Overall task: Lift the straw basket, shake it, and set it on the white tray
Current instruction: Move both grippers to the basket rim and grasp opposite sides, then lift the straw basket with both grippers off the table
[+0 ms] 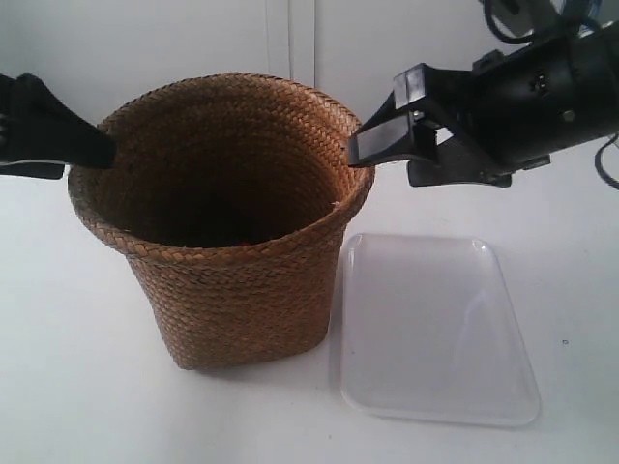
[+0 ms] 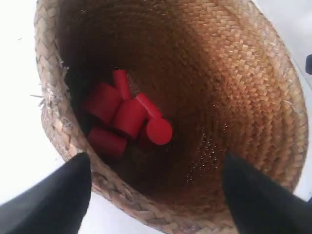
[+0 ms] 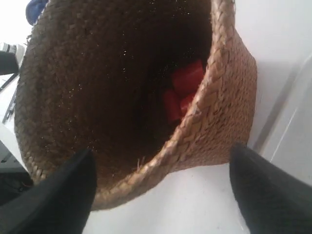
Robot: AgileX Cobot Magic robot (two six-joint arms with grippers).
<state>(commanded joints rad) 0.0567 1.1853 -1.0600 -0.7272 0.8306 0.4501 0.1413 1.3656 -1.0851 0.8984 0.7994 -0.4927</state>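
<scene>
The arm at the exterior view's left (image 1: pixel 34 130) comes in from the edge of the scene, black and blunt, and its tip meets the left side of the rim of the straw basket (image 1: pixel 232 290). The left wrist view looks down past that rim. The left pincer (image 2: pixel 156 157) is released, its two black fingers (image 2: pixel 53 195) standing wide apart. One finger is over the rim's outer edge and the white surface (image 2: pixel 17 122), the other over the inner wall, and neither presses the weave as far as I can see. At the bottom of the basket lies a small heap of red cylinders (image 2: pixel 127 117), tumbled against one another.

The basket itself stands upright on the surface, wide mouth up and dark inside, a little left of the middle. It is not lifted; its base sits flat.

To its right, the white tray (image 1: pixel 435 329) lies flat on the surface just beside the basket's base, though I can't tell whether the two touch. The basket is next to the tray, not on it.

Above the tray, the arm at the exterior view's right (image 1: pixel 542 97) reaches toward the right side of the rim. The right pincer (image 3: pixel 162 148) is released too. Its jaws gape with the braided rim running between them, one finger over the dark inside and the other outside the wall, and they have no hold on it. The red cylinders show from this side as well, deep in the basket.
</scene>
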